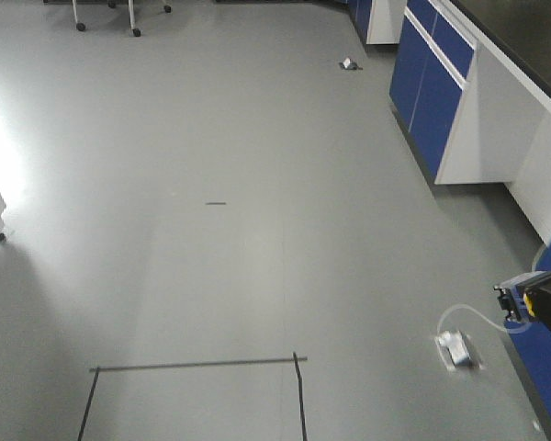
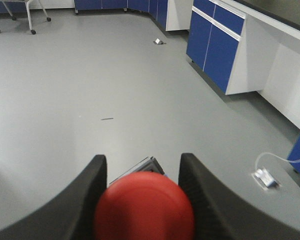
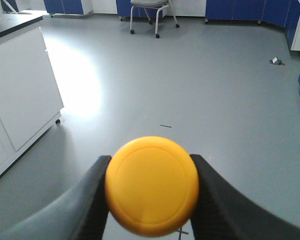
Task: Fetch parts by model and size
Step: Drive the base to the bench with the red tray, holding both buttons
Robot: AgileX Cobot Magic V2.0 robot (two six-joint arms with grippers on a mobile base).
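I log a grey floor [image 1: 211, 138] with a black tape outline [image 1: 197, 365] in the near part of the front view. Blue cabinets [image 1: 432, 83] line the right. A floor socket [image 1: 455, 347] with a white cable [image 1: 473, 314] lies beside them. Chair [image 3: 149, 12] far off.

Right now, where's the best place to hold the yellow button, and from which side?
Take the yellow-capped push-button by its sides, with one of the fingers on each side of it, as the right gripper does. The cap is round and smooth, so pinching across its widest part probably holds it steadiest. Its base is hidden behind the cap here.
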